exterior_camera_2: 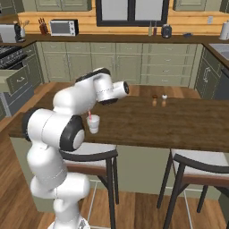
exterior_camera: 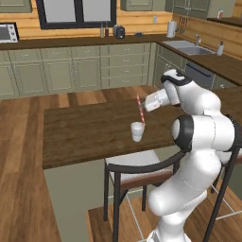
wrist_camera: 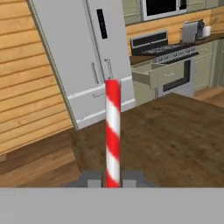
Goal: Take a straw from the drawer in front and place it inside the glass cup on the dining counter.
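The red-and-white striped straw (exterior_camera: 140, 109) stands slightly tilted over the glass cup (exterior_camera: 137, 131), its lower end at the cup's rim. My gripper (exterior_camera: 145, 105) is shut on the straw about halfway up. The whitish cup stands on the dark-brown dining counter (exterior_camera: 80, 132) near its front edge. From the right, the cup (exterior_camera_2: 93, 124) and a bit of pinkish straw (exterior_camera_2: 89, 115) peek out beside my arm. In the hand view the straw (wrist_camera: 113, 131) rises between the fingertips of the gripper (wrist_camera: 113, 180). The sage-green drawer (wrist_camera: 151, 74) hangs open by the stove, also seen as the drawer (exterior_camera_2: 13, 78) at far left.
Two dark-framed stools (exterior_camera_2: 94, 154) (exterior_camera_2: 197, 167) stand against the counter's near side. Two small shakers (exterior_camera_2: 154, 100) sit on the counter right of the cup. A grey fridge (wrist_camera: 83, 57) stands beyond the counter's end.
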You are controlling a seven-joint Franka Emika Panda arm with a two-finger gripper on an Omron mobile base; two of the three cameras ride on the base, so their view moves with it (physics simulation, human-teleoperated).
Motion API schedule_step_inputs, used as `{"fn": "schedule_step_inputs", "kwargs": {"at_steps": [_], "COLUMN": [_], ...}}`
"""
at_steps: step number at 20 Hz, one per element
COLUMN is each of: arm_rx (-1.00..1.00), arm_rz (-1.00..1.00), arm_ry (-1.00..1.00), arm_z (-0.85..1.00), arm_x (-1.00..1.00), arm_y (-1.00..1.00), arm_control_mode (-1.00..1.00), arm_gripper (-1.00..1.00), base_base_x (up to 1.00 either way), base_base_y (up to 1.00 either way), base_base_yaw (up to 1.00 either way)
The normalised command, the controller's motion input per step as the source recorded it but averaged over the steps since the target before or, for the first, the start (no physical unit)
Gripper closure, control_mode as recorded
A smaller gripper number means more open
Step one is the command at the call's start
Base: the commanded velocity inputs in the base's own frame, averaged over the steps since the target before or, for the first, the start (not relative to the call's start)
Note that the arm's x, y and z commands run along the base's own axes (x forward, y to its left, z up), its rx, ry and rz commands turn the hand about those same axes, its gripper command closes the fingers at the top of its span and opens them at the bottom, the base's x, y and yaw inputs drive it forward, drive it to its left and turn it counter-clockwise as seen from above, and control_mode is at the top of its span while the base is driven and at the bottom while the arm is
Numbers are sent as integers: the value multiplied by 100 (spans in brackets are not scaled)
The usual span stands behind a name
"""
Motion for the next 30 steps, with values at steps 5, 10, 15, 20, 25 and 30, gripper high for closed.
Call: {"fn": "schedule_step_inputs", "kwargs": {"at_steps": [5, 10, 15, 20, 25, 30], "arm_rx": [15, 5, 0, 0, 0, 2], "arm_rz": [10, 5, 2, 0, 0, 0], "arm_ry": [7, 10, 6, 0, 0, 2], "arm_z": [-16, -33, -42, -21, -14, -19], "arm_x": [77, 63, 29, 17, 23, -6], "arm_y": [1, 0, 0, 11, 17, 29], "arm_control_mode": [-100, -100, -100, -100, -100, -100], "arm_gripper": [100, 100, 100, 100, 100, 100], "base_base_x": [0, 0, 0, 0, 0, 0], "base_base_y": [0, 0, 0, 0, 0, 0], "base_base_yaw": [0, 0, 0, 0, 0, 0]}}
